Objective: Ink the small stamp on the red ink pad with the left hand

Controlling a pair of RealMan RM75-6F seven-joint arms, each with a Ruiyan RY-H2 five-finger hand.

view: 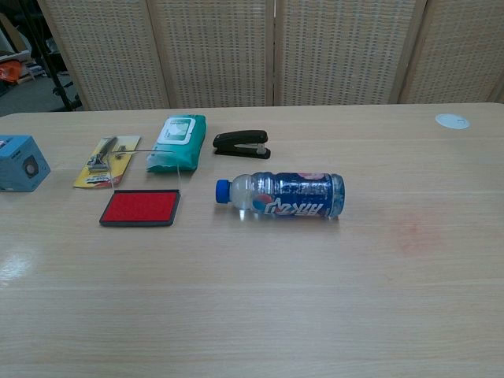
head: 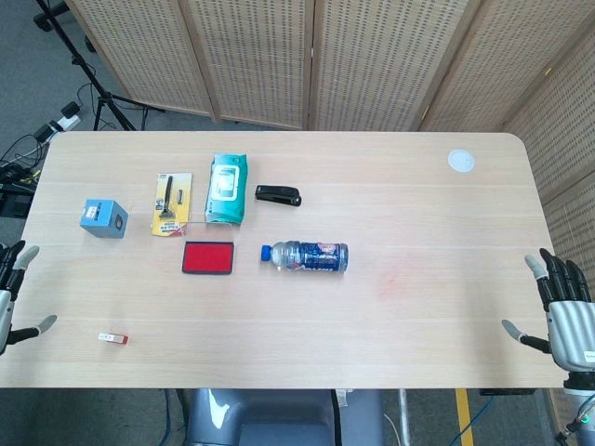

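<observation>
Small stamp lay flat just right of left hand, long axis sideways; red ink pad further forward-right. Left hand spread, empty, nearer.

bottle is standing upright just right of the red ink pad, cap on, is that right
Not quite. The bottle is lying on its side, not standing upright; its blue cap is on and points toward the red ink pad. It does sit just right of the pad. The chest view shows this most clearly.
</observation>
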